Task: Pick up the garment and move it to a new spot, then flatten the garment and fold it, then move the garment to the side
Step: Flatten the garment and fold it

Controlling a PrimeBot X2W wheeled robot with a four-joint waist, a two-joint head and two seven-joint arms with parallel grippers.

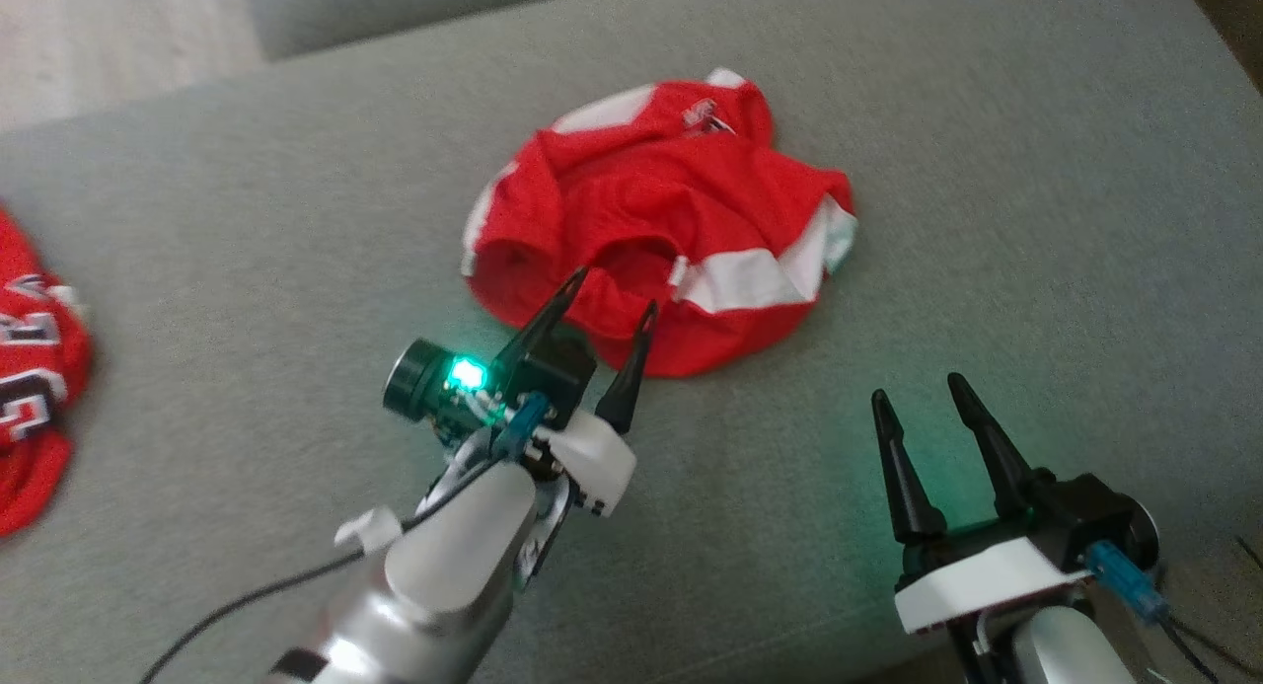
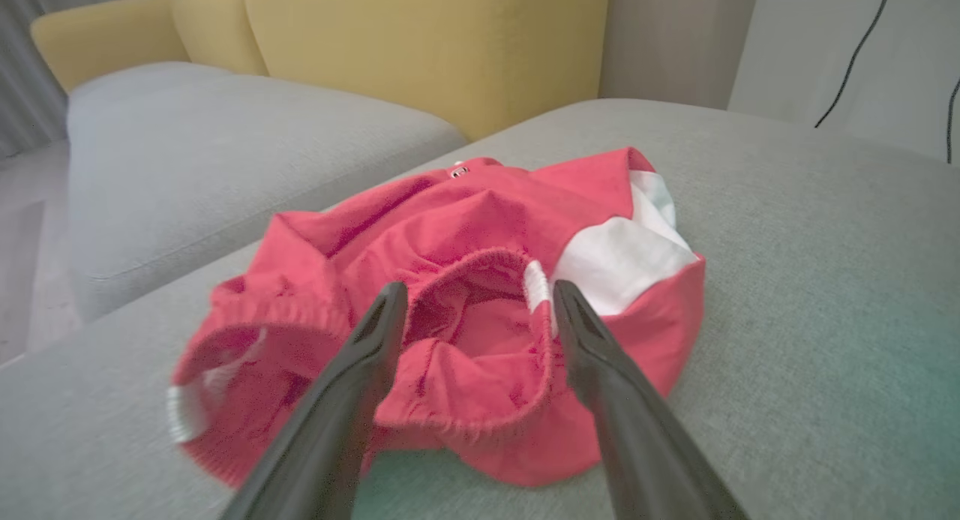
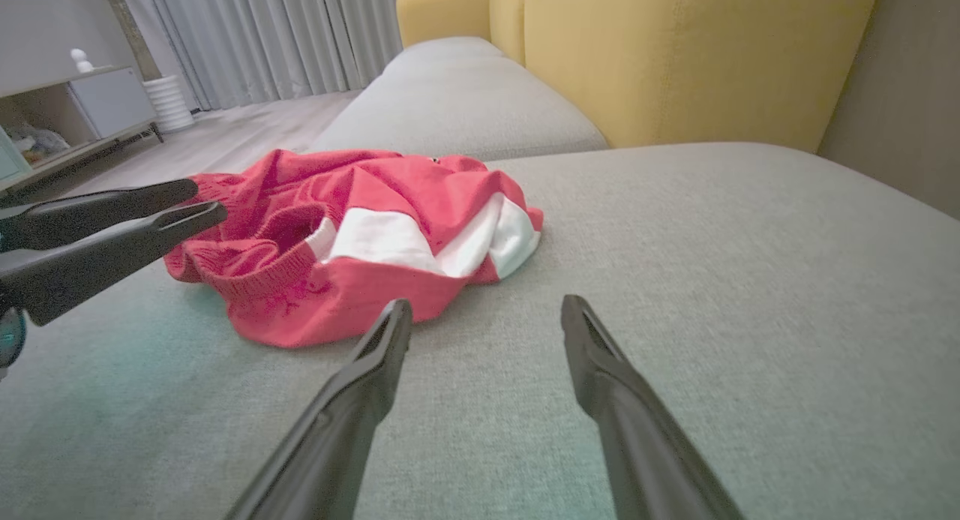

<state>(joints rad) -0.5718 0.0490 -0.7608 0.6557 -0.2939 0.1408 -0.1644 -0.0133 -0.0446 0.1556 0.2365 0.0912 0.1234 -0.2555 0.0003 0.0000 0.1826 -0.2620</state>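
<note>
A red garment with white stripes (image 1: 661, 215) lies crumpled on the grey sofa cushion (image 1: 987, 220). The left wrist view shows the garment (image 2: 465, 302) with its elastic opening facing the camera. My left gripper (image 1: 612, 294) is open, its fingertips over the garment's near edge, one on each side of that opening (image 2: 476, 295). My right gripper (image 1: 918, 388) stands open over bare cushion, to the right of and nearer than the garment (image 3: 375, 235). In the right wrist view my left gripper's fingers (image 3: 112, 223) reach in from the left.
A second red garment with lettering (image 1: 30, 368) lies at the cushion's left edge. Yellow backrests (image 2: 420, 47) and another grey seat cushion (image 2: 225, 152) stand behind. Pale floor (image 1: 99, 33) lies beyond the cushion's far left edge.
</note>
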